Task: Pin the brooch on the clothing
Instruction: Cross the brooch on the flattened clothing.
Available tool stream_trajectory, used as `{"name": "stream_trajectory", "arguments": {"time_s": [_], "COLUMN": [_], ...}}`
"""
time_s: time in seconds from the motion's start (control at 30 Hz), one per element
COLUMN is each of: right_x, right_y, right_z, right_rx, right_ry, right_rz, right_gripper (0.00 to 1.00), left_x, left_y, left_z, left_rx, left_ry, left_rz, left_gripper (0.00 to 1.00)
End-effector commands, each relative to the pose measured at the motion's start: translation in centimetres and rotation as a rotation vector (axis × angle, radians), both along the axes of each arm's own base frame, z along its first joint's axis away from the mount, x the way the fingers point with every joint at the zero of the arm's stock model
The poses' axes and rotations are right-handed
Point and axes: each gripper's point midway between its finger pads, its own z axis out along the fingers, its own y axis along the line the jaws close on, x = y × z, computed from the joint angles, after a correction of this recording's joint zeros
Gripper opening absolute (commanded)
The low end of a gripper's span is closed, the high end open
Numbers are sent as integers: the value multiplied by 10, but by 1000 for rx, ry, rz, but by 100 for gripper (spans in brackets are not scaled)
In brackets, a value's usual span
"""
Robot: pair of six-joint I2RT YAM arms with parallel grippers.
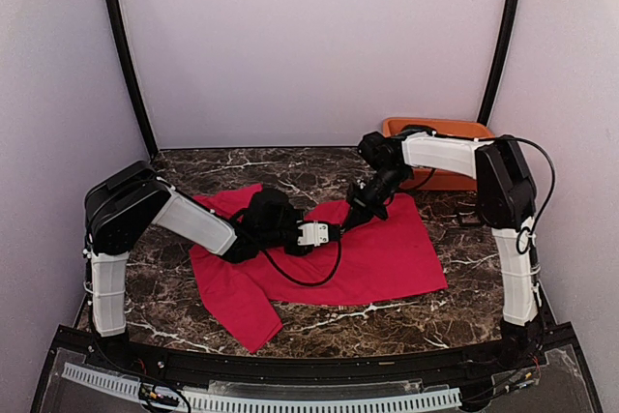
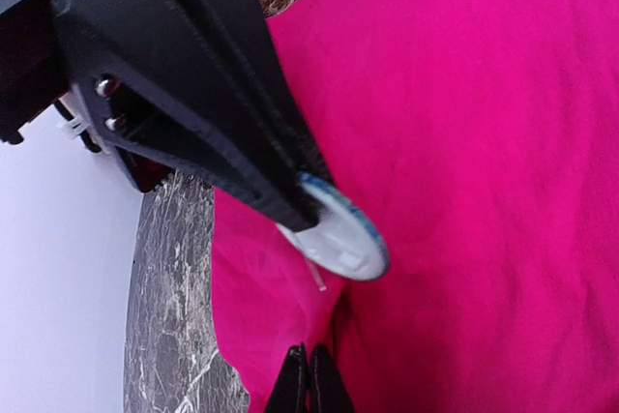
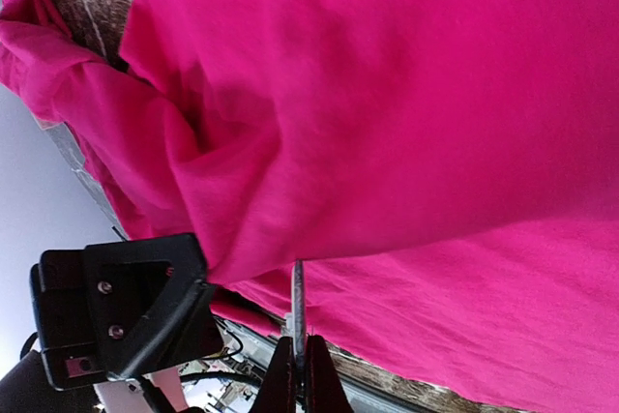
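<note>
R gripper [image 3: 298, 360] clamped on round brooch [image 2: 340, 237], edge toward red T-shirt [image 2: 484, 142], L gripper [image 2: 309, 384] shut beside it

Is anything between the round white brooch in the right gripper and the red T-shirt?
Nothing visible. The round white, blue-rimmed brooch in the right gripper faces bare cloth of the bright red T-shirt; the left gripper sits shut off to one side.

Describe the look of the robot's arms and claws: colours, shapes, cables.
Both the left arm and right arm have white shells between black joint housings. A thin black cable loops off the left wrist. The left claw and right claw are black, with slim fingers.
</note>
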Motion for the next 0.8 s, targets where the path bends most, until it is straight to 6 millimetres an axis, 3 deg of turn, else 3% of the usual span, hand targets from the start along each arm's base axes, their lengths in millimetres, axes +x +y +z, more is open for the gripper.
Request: {"name": "stream_trajectory", "arguments": {"time_s": [0.0, 0.13, 0.4, 0.77], "right_x": [-13, -16, -1, 7], "right_y": [-1, -1, 0, -6], "right_z": [8, 8, 17, 4], "right_rx": [25, 39, 82, 89], "right_ry": [11, 13, -14, 5], "right_rz": [0, -17, -82, -148], "right_gripper": [0, 0, 0, 0], "left_x": [5, 4, -1, -7], "left_y": [-3, -3, -5, -9], "left_z": [26, 26, 27, 27], "left_rx": [-35, -39, -44, -49], "left_ry": [-57, -59, -57, -69], "left_rz": [20, 18, 0, -13], "left_gripper": [1, 1, 1, 1]}}
